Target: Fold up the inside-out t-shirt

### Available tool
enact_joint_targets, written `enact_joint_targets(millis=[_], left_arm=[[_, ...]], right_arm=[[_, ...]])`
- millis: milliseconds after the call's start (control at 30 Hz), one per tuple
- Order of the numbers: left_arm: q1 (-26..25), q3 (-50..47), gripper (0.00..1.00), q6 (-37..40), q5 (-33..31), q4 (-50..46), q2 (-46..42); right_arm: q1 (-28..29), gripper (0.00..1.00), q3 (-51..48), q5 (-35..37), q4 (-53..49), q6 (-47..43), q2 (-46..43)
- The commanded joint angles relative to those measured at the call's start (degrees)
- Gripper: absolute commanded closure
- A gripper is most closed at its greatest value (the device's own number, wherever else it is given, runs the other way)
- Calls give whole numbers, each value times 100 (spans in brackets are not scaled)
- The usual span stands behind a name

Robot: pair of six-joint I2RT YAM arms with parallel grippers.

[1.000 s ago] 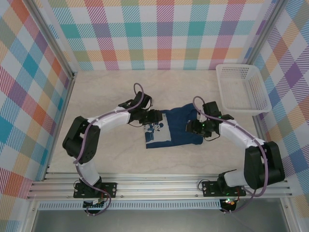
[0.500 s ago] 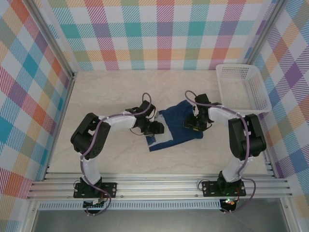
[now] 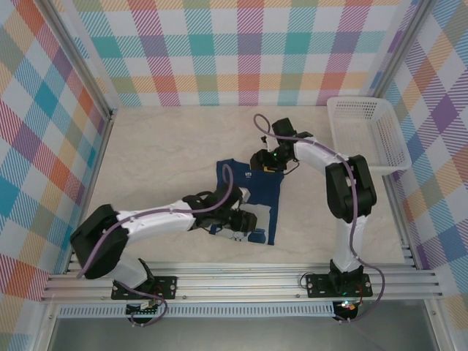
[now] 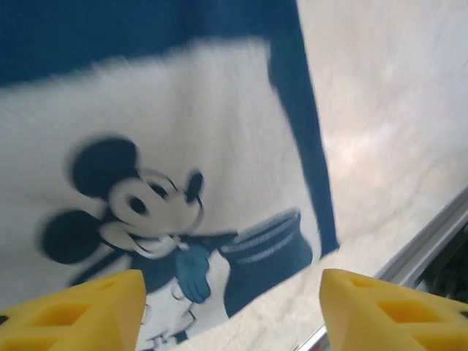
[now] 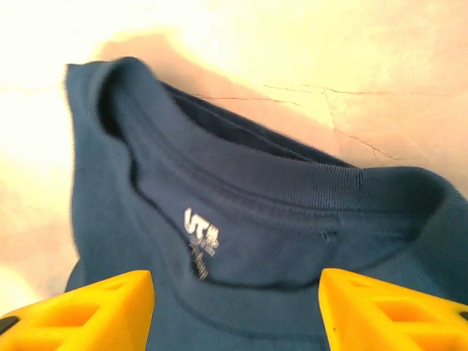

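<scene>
Near edge: metal rails. Pale marbled worktop. Plaid walls on three sides. White basket far right. Navy t-shirt lies mid-worktop. Left pincer over its near end, fingers spread, gripping nothing, cartoon print beneath. Right pincer over far end, fingers apart, empty, above collar and white label.
</scene>
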Motion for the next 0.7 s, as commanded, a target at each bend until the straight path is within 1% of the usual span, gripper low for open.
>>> enact_joint_targets(millis=[0,67,133,167,267,333,400,467,667], left_arm=[[793,119,33,174,-370,-19,-178],[1394,278,33,246,139,181,135],[1763,621,33,308,599,352,613],[1870,882,33,382,722,359,914],[1947,1703,33,724,849,155,1735],[1999,2048,35,802,1073,-10,2223],[2028,2180,37,774,1308,-93,2529],[2028,2084,37,743,1306,-92,2601],[2028,1272,37,704,989,54,2384]], right_arm=[[-232,37,-582,180,-185,-127,-913],[-227,37,-1006,321,-96,-23,-1197],[-228,37,-1224,457,2,184,-1279],[-266,37,-1240,594,-35,275,-1258],[-507,38,-1344,608,24,503,-1211],[-570,42,-1407,544,184,524,-1096],[-529,47,-1303,87,253,512,-877],[-436,49,-1319,-104,417,561,-792],[-425,52,-908,182,248,390,-172]])
